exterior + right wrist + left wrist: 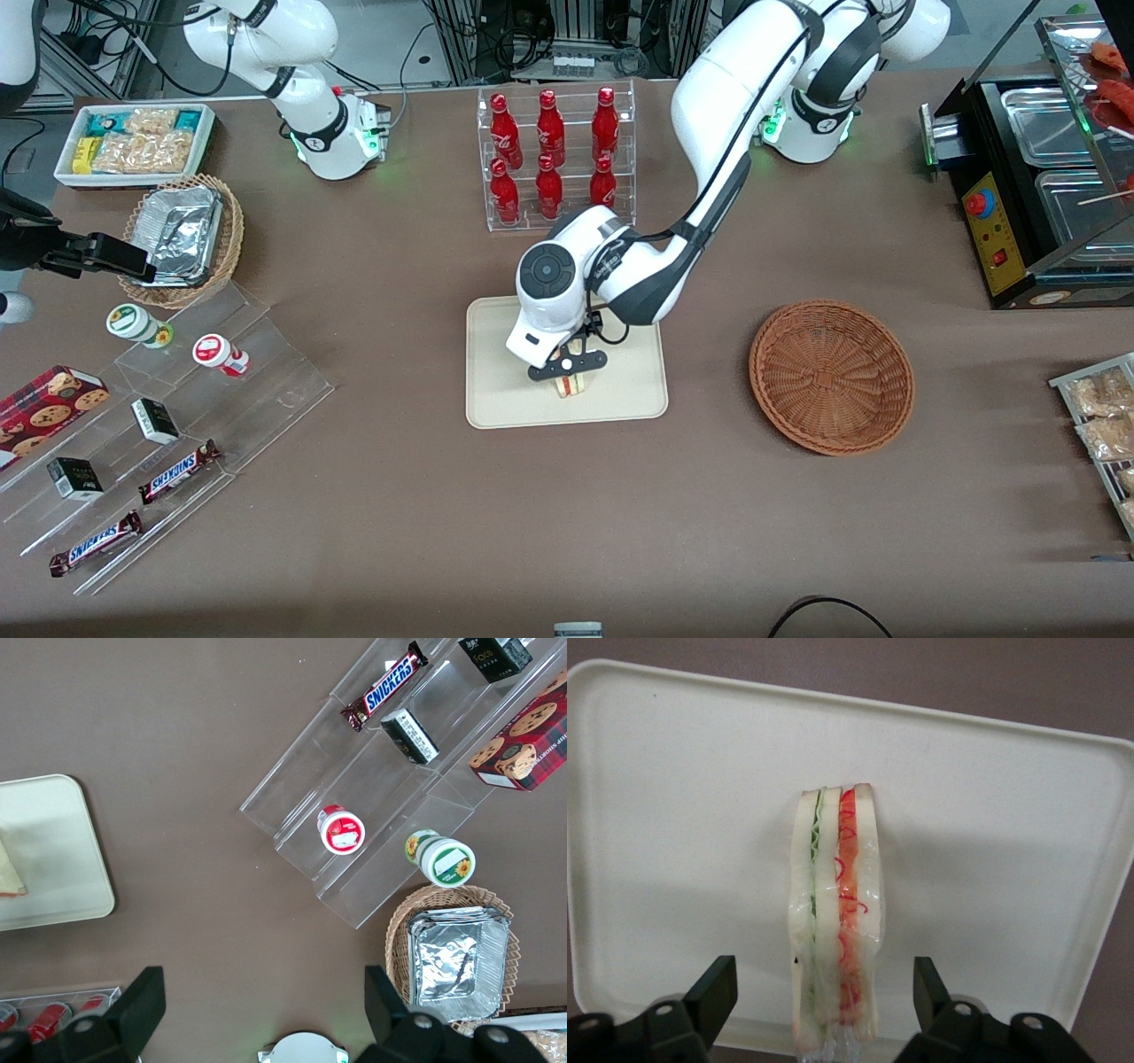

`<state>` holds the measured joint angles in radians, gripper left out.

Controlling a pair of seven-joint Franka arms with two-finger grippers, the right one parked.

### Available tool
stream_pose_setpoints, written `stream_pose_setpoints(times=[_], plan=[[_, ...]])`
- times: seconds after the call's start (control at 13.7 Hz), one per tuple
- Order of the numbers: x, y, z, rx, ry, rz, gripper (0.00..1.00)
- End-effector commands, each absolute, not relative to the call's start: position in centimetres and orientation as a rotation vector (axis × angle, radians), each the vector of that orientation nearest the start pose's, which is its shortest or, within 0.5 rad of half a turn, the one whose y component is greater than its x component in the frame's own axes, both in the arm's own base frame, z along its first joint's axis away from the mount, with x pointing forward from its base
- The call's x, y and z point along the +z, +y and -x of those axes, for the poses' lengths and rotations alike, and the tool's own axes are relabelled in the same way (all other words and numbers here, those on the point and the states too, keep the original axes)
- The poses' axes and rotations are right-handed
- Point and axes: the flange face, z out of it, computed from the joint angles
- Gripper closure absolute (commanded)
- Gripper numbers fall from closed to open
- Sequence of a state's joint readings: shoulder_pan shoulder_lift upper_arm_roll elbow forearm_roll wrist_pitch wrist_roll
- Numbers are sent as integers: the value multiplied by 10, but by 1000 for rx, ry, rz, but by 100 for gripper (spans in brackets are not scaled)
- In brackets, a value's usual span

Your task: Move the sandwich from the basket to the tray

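Standing on edge, sandwich point(835, 921) on tray point(682, 815), gripper point(824, 1001) spread

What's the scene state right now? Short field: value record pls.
sandwich: on the tray, standing on edge
tray: beige, nearer the front camera than the bottle rack
basket: empty, beside the tray toward the working arm's end
tool: directly above the sandwich, fingers open, apart from it on both sides
task status: sandwich already out of basket and on tray
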<state>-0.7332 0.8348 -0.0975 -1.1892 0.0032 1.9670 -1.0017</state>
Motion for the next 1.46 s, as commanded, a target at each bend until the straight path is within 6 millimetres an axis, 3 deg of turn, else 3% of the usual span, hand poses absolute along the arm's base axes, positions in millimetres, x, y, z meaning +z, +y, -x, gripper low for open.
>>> stream_pose_setpoints(times=[0.0, 0.07, 0.29, 0.51, 0.73, 0.8, 0.88, 0.95, 1.24, 1.39], plan=[[337, -536, -518, 103, -316, 3118, 0], [357, -532, -519, 96, -309, 3131, 0], [388, -514, -529, 84, -211, 3155, 0], [430, -473, -550, 97, -147, 3177, 0], [461, -396, -579, 203, -70, 3180, 0], [471, -351, -598, 270, -145, 3235, 0], [480, -324, -604, 292, -171, 3251, 0], [489, -305, -600, 321, -97, 3232, 0], [517, -193, -602, 287, 77, 3175, 0], [530, -153, -591, 274, 152, 3181, 0]])
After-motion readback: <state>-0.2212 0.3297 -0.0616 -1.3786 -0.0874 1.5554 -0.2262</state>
